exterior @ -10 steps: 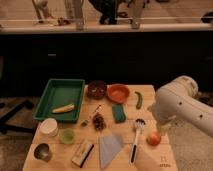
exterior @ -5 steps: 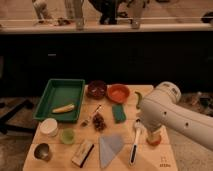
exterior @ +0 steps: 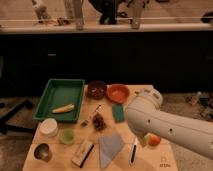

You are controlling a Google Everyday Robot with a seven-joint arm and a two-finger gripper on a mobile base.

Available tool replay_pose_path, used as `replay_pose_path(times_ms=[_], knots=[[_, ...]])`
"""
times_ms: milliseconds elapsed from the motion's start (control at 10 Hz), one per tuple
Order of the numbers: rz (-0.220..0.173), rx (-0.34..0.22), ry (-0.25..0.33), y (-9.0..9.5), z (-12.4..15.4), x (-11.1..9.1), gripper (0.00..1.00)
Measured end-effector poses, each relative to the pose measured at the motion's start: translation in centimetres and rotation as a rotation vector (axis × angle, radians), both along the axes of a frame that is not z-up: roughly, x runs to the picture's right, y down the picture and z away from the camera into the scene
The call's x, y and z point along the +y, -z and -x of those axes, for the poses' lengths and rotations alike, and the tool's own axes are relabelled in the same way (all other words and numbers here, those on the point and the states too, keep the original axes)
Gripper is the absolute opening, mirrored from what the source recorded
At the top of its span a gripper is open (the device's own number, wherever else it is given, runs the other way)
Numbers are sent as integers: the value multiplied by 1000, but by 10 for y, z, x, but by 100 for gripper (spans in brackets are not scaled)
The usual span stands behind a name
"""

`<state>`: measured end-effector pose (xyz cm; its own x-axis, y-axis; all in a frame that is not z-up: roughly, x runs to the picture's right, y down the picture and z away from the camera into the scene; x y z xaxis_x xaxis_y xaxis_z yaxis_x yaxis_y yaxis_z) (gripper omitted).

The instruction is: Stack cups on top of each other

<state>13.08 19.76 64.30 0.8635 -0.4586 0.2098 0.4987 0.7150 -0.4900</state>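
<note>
- No stacking done as yet, judging by the layout: both cups apart on the table [exterior: 165, 159], neither inside the other.
- At about 8 o'clock from the table's middle: the pale green cup [exterior: 67, 136], upright and mouth up, just beside a white round tub [exterior: 48, 127] at its 10 o'clock.
- Down at 7 o'clock of that, near the table's corner: the silver cup [exterior: 42, 151], seemingly mouth up too, near the green one but not touching (a strip of bare tabletop between).
- Over toward 4 o'clock: the white arm [exterior: 160, 122], slanting across the right half of the table, above an orange fruit [exterior: 154, 140] and well apart from both cups.
- No sight of the gripper: hidden behind or beyond the arm, somewhere on the 4 o'clock side; wide, narrow or holding something, cannot tell.
- Not part of the job: the dark brown bowl [exterior: 96, 89] and the orange bowl [exterior: 118, 92] at 12 o'clock, the green tray [exterior: 56, 83] at 10 o'clock, the green sponge [exterior: 118, 112] near the middle.
- Left to do, by this reckoning, everything: reaching across to 8 o'clock, gripping one cup, lifting it, setting it into or onto the other, letting go.
- Likely an early stage, with the approach to the cups not yet made.
</note>
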Motion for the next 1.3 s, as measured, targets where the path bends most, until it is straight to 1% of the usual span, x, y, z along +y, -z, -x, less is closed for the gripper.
replay_pose_path(times_ms=[200, 300, 500, 700, 900, 1100, 1300], knots=[[8, -24, 32, 2, 20, 8, 80], [10, -34, 40, 1, 26, 10, 80], [16, -47, 31, 1, 28, 11, 80], [18, -58, 10, 1, 29, 9, 80], [12, -74, -6, 3, 46, 10, 80], [-1, -83, 11, 8, 68, 13, 80], [0, -78, 12, 8, 67, 13, 80]])
